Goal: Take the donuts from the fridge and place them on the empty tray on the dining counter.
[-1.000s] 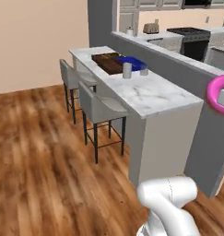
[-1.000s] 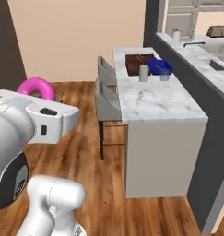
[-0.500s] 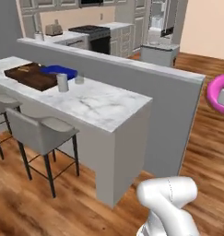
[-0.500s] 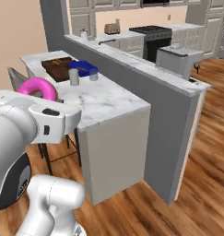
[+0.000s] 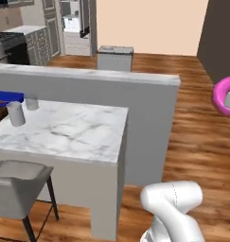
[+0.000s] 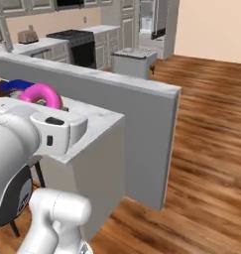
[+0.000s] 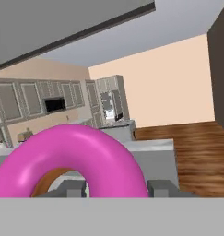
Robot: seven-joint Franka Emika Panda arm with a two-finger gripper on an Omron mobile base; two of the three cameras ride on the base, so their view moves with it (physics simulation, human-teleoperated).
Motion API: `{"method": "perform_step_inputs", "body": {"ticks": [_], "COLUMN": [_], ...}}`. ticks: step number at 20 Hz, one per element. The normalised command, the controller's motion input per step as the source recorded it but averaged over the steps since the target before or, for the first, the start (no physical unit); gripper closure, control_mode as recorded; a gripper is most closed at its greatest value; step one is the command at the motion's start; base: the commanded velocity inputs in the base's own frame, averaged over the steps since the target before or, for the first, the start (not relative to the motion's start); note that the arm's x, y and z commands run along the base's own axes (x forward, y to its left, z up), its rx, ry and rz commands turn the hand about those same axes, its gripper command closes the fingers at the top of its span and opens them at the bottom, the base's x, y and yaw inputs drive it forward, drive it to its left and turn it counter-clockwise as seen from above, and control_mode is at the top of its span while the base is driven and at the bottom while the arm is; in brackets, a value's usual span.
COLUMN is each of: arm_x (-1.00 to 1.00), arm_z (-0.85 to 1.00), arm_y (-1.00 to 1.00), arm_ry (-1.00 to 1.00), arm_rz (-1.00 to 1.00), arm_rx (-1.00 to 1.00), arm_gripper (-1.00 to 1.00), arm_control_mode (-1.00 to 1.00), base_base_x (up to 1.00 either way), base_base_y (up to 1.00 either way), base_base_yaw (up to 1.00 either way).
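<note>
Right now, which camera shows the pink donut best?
The hand view: the pink donut looms large there, its upper arc plain. The right base view catches its top arc above the white arm; the left base view cuts it off at the right edge.

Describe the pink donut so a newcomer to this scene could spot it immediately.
Start at the white marble dining counter with its raised grey ledge. Just in front of it is the robot's white arm, with the pink donut at its gripper. It is the one bright pink ring.
</note>
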Motion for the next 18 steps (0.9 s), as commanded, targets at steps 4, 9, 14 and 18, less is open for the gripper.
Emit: {"method": "perform_step_inputs", "body": {"ticks": [4, 9, 14, 18], "arm_x": [0.0, 0.0, 0.0, 0.0], "arm_z": [0.0, 0.0, 0.0, 0.0], "arm_y": [0.0, 0.0, 0.0, 0.0], "arm_ry": [0.0, 0.0, 0.0, 0.0], "arm_rz": [0.0, 0.0, 0.0, 0.0], "arm_rx": [0.0, 0.0, 0.0, 0.0], "arm_gripper": [1.0, 1.0, 1.0, 1.0], "arm_control_mode": [1.0, 1.0, 1.0, 1.0], "base_base_x": [0.26, -0.54, -1.0, -1.0], "base_base_y": [1.0, 1.0, 1.0, 1.0], "base_base_yaw": [-0.59, -0.37, -0.2, -0.2]}}
